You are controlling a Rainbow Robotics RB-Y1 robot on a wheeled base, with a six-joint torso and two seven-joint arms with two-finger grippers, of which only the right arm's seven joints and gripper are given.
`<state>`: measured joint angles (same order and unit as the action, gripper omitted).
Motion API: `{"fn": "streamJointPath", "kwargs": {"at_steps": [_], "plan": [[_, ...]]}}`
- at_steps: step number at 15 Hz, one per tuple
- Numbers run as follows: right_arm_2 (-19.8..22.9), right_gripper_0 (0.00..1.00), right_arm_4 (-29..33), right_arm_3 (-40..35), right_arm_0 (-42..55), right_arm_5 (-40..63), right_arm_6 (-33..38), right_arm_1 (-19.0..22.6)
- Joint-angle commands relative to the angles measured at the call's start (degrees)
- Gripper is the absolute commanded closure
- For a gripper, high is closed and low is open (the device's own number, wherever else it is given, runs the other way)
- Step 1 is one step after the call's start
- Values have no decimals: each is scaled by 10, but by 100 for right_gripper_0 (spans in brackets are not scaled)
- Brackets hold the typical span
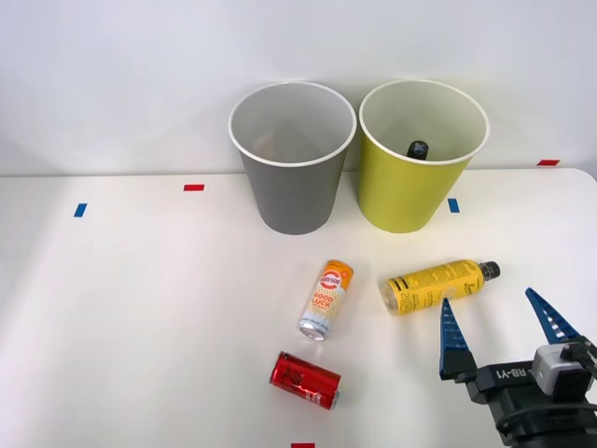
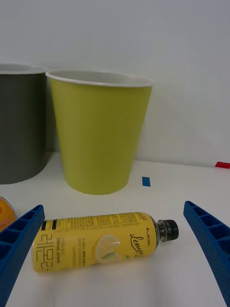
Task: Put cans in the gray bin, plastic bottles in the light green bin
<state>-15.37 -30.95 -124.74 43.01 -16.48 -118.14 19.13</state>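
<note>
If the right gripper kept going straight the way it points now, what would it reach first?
Most likely the light green bin, passing above the yellow-label bottle lying on its side ahead of the open right gripper.

Even, bright light is falling from above onto my white table [image 1: 140, 308], leaving soft, short shadows under things. A small glare is shining on the red can [image 1: 305, 380]. My wrist view is showing my near blue fingers [image 2: 19, 249] slightly soft.
</note>
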Motion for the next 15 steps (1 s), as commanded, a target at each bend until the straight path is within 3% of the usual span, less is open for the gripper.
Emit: {"fn": "streamJointPath", "kwargs": {"at_steps": [1, 4, 8, 13, 15], "plan": [[20, 0, 75, 38, 1, -4, 0, -35], [32, 0, 133, 51, -5, -3, 7, -66], [28, 0, 157, 50, -2, -1, 14, -73], [31, 0, 276, 51, 19, -13, 197, -81], [34, 0, 327, 88, 20, -63, 276, -88]]}}
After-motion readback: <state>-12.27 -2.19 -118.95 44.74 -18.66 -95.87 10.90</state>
